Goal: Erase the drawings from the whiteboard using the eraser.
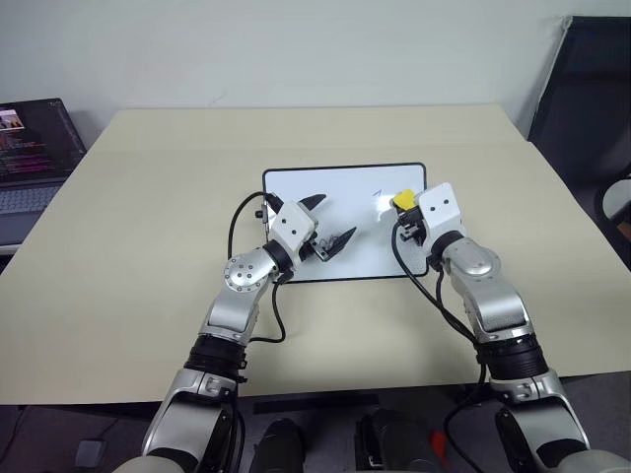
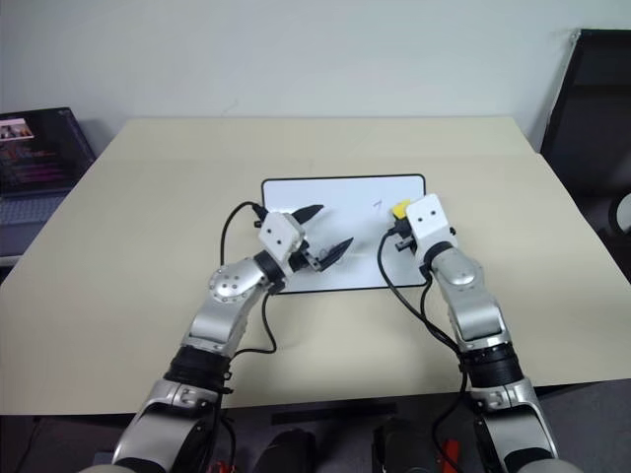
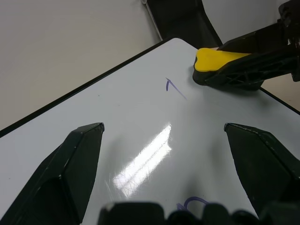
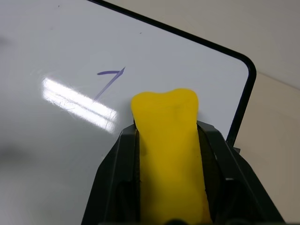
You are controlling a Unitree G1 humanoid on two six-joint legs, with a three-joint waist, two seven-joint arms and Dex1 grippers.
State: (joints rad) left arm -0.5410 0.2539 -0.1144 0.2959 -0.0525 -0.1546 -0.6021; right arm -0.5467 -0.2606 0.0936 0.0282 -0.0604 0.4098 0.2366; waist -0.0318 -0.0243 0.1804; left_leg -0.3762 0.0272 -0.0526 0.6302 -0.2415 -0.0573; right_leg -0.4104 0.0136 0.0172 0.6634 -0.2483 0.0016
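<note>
Right wrist view: the right claw [image 4: 168,154] grips the eraser [image 4: 168,140].
It sits on the whiteboard [image 1: 345,182] beside a blue mark [image 4: 108,79]; the left claw [image 1: 327,223] gapes wide over the board's middle.

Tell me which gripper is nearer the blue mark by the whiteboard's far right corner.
Right. The right gripper, shut on the eraser, sits beside the blue mark; the left gripper hovers open over mid-board.

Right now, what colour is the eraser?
Bright yellow; the eraser shows best in the right wrist view.
</note>
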